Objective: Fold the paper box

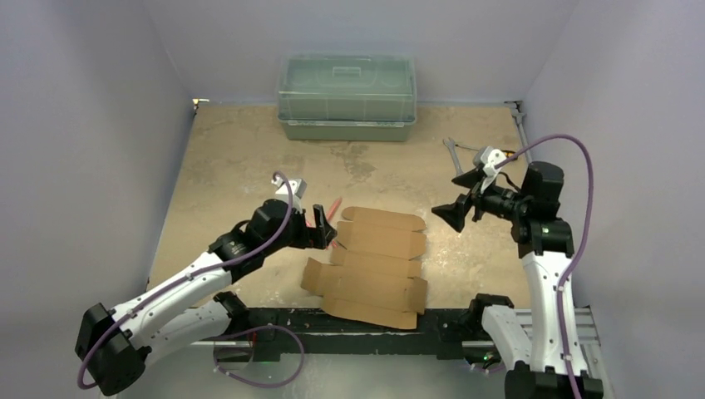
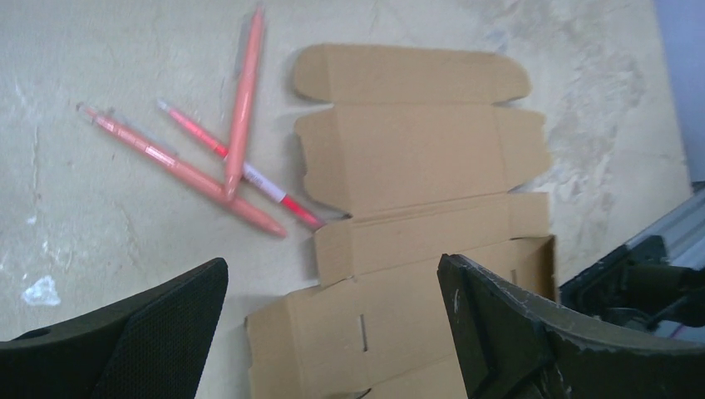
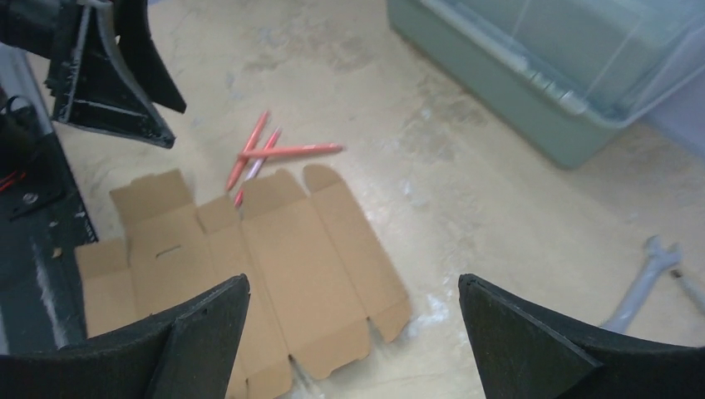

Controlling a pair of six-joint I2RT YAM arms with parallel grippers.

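**Paper box flat on table, both grippers wide and empty**

Paper box [image 1: 370, 266]: plain brown cardboard, an unfolded die-cut sheet, lying flat on the table [image 1: 233, 166]. Sits in the near-centre between the two arms, its near end reaching the black rail [image 1: 332, 320] along the table's front edge. Crease lines across the width, rounded flap at the far end, side tabs on both long edges, a small slot cut near the left side. Small side tab at the near right raised.

Left gripper [image 2: 332, 266]: poised over the sheet's left edge, above the cardboard rather than on it. Jaws spread to full width, nothing between them, no contact with the cardboard visible.

Right gripper [image 1: 456, 199]: held up off the table to the right of the sheet, well apart from it, pointing toward it. Jaws likewise spread wide, nothing held.

Three pink pens [image 2: 233, 158] crossed in a loose pile just beside the sheet's far-left corner, one tip reaching the cardboard's edge.

Green translucent bin [image 1: 347, 100] with clear lid against the far wall, well apart from the sheet.

Grey wrench [image 3: 644, 283] on the table at far right, beyond the right gripper.
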